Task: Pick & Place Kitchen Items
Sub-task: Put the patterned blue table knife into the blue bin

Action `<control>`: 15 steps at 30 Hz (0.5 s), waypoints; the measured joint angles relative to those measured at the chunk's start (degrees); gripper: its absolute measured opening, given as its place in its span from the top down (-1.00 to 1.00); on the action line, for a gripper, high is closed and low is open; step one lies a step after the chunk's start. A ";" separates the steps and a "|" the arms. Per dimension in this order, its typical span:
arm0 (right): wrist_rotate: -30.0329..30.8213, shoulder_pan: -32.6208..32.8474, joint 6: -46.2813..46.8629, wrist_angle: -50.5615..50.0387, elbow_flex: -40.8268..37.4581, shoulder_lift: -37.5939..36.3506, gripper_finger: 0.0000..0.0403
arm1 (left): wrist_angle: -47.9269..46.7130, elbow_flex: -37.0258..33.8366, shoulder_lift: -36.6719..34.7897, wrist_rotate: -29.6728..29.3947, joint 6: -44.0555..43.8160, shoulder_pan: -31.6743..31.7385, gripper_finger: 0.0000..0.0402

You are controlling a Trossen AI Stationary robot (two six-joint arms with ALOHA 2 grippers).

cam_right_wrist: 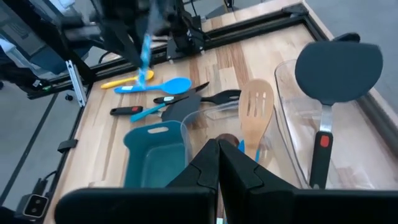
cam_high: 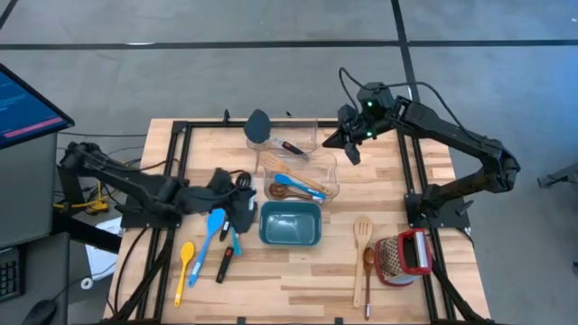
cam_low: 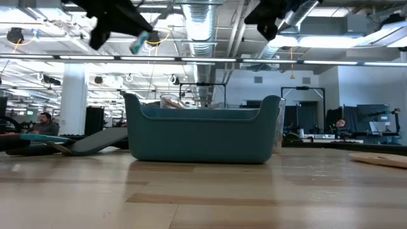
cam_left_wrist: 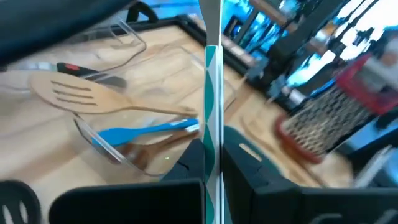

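Note:
My left gripper (cam_high: 237,217) hovers over the table's left half, just left of the teal bin (cam_high: 291,226), shut on a slim utensil with a teal-and-white striped handle (cam_left_wrist: 211,74). My right gripper (cam_high: 355,152) is shut on nothing, raised above the right end of two clear containers (cam_high: 318,135). These hold a black spatula (cam_high: 258,126), a pale slotted spatula (cam_right_wrist: 256,109), a blue spoon (cam_left_wrist: 146,132) and a brown spoon (cam_high: 276,190). A yellow spoon (cam_high: 183,264), a blue spoon (cam_high: 213,227) and a black utensil with a red mark (cam_high: 225,266) lie flat on the table's left. My left gripper pinches the striped handle (cam_left_wrist: 212,134) between its two fingers (cam_left_wrist: 189,158), which lie across the handle. The utensil is lifted clear of the table; in the right wrist view it hangs tilted below the gripper (cam_right_wrist: 145,53). Its metal blade shows in part.
A pale slotted spatula (cam_high: 362,236) and a brown wooden spoon (cam_high: 368,269) lie on the table's right, next to a red-handled grater (cam_high: 402,257). A black frame (cam_high: 414,181) borders the work area. A monitor (cam_high: 27,104) stands off the table's left. People sit in the room behind.

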 joint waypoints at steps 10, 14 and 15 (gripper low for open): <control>0.06 -0.06 -1.74 -8.89 7.51 0.00 1.00 | -0.28 8.23 13.21 11.70 13.06 8.03 0.96; 0.08 -0.14 -1.90 -9.45 7.88 -0.02 1.00 | -2.56 10.20 17.11 19.19 14.56 10.35 0.96; 0.08 -0.19 -1.90 -9.59 7.88 -0.02 1.00 | -3.51 10.74 18.06 20.69 14.66 10.69 0.96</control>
